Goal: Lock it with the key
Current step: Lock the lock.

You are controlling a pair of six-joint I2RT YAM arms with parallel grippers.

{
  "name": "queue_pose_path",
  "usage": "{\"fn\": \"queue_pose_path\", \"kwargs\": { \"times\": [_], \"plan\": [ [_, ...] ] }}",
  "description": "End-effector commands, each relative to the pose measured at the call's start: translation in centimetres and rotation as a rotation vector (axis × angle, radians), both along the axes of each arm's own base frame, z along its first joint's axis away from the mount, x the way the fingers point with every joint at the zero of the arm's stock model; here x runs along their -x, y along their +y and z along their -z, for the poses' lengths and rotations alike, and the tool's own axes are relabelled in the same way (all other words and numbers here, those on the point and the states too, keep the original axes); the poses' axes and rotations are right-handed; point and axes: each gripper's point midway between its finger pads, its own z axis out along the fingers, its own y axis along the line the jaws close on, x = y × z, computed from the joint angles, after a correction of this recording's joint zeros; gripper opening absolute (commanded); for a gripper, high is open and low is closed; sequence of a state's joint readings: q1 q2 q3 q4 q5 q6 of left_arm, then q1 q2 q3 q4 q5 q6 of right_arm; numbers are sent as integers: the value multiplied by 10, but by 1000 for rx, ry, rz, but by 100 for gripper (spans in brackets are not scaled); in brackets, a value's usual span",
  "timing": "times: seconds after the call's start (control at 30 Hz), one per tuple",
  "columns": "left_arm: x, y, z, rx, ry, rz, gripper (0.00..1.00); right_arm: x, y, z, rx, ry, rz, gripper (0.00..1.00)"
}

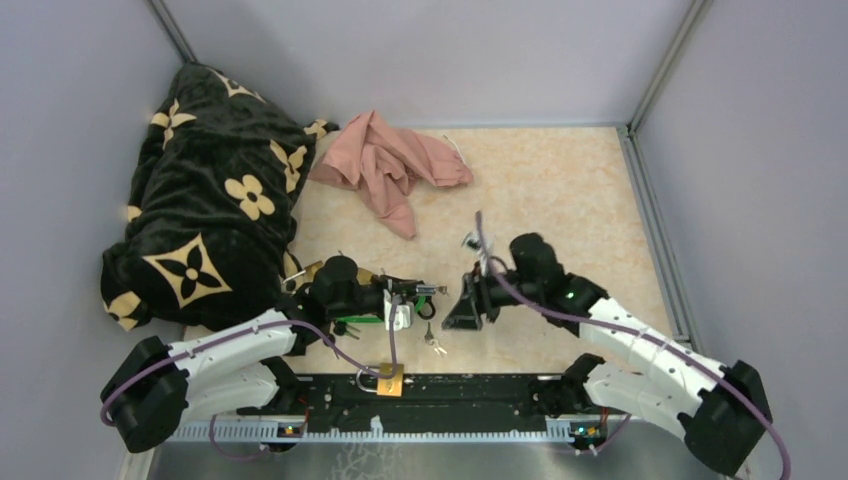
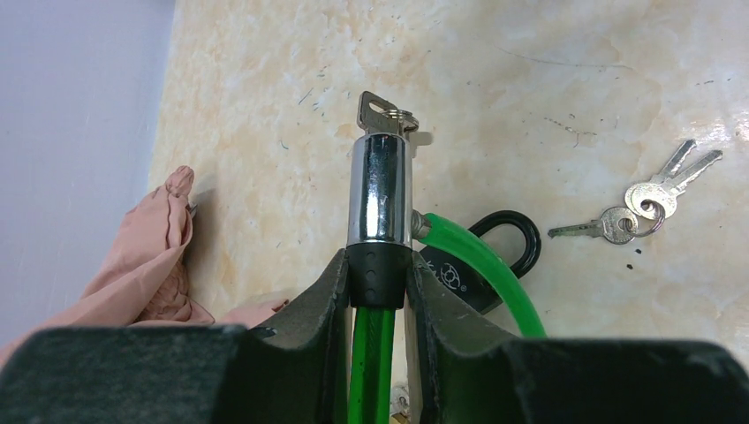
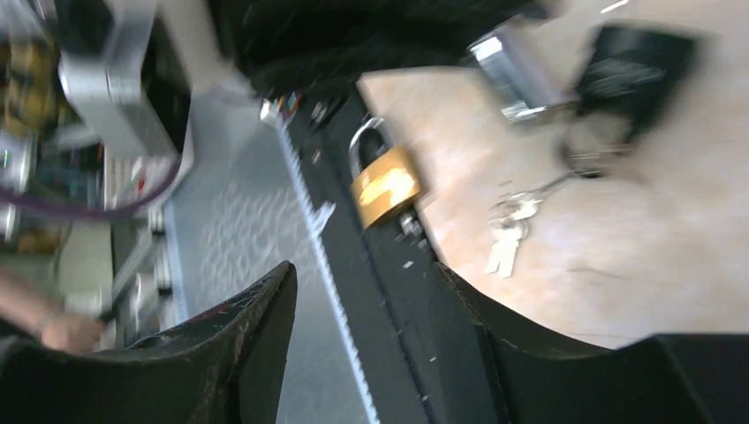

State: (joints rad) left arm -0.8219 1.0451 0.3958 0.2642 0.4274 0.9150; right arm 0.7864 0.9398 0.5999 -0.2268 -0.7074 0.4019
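While the left gripper (image 2: pixel 378 269) hugs the lock (image 2: pixel 380 190), the right gripper (image 3: pixel 362 278), fingers apart, should pinch the top-middle key (image 2: pixel 376 108) squarely.

Left claw (image 1: pixel 402 303) seemingly grips the cable lock (image 1: pixel 398 318); keys (image 1: pixel 433 344) lie just beside.

Green cable (image 2: pixel 371 367); brass padlock (image 1: pixel 389 380); black blanket (image 1: pixel 215 190), gold flowers.

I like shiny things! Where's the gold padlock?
In the top view, the gold padlock sits at the near edge, left of centre, close to the loose keys.
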Motion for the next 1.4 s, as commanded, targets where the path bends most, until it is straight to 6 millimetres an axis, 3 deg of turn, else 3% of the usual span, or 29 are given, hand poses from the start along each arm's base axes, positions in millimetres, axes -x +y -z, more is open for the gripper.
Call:
{"fn": "queue_pose_path", "kwargs": {
  "times": [0.0,0.13,0.27,0.53,0.67,0.9,1.07,1.2,1.37],
  "plan": [
    [23,24,55,-144,172,-8,0,-61,-29,-40,-76,42,304,52],
    [22,23,52,-140,167,-5,0,-104,-35,-28,-91,30,460,46],
    [22,23,50,-136,168,-4,0,-113,-26,-16,-108,-46,382,48],
    [22,21,49,-134,177,-4,0,-102,-1,-12,-244,-141,236,46],
    [22,21,48,-132,183,-3,0,-96,7,1,-217,-125,205,45],
    [23,20,46,-125,184,-1,0,-94,14,5,-232,-95,197,24],
    [22,19,45,-115,181,-3,0,-83,14,16,-205,3,170,15],
    [22,19,45,-109,160,1,0,-77,19,16,-197,189,192,1],
    [23,16,42,-104,97,21,0,-73,26,2,-248,461,247,0]
  ]
}}
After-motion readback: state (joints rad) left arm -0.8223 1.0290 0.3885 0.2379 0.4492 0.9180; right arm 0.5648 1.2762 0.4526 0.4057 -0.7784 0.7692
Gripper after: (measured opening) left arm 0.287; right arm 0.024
